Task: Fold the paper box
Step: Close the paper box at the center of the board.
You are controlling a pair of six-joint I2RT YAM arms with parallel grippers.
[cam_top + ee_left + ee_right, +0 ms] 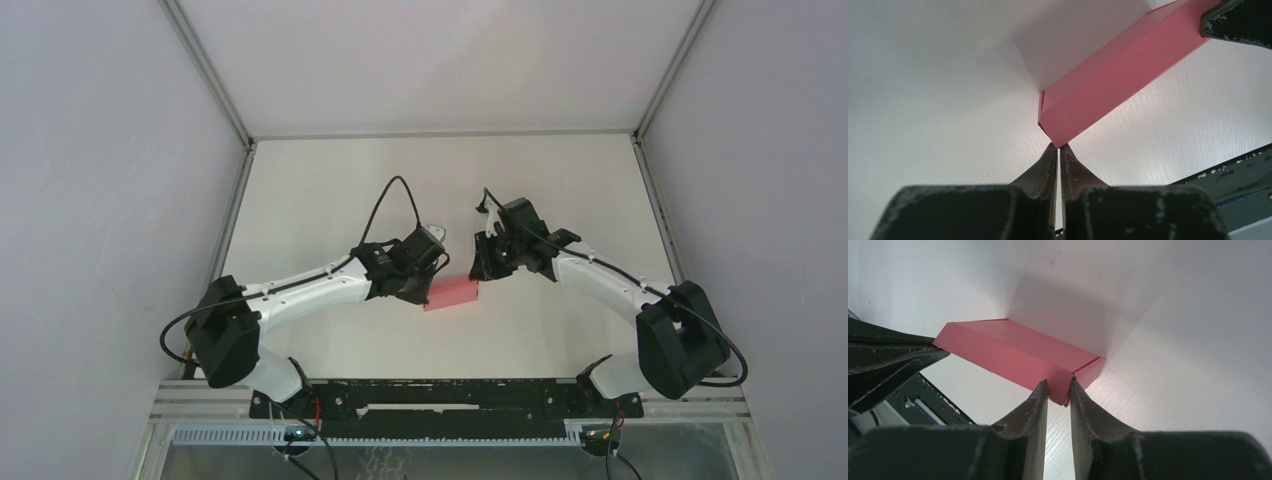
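Box [452,293]: pink, folded into a long, flat, closed shape. It lies on the table [330,190] near the middle, between my two arms. It sits slightly skewed, right end a little farther from my bases.

Left pincer [1058,148]: jaws pressed together with only a hairline slit between them, nothing inside. The tips touch the corner at the box's left end.

Right pincer [1058,383]: jaws narrow, one on each side of the corner at the box's right end. Both touch the card and pinch that corner.

Both wrists low, tipped towards the box.
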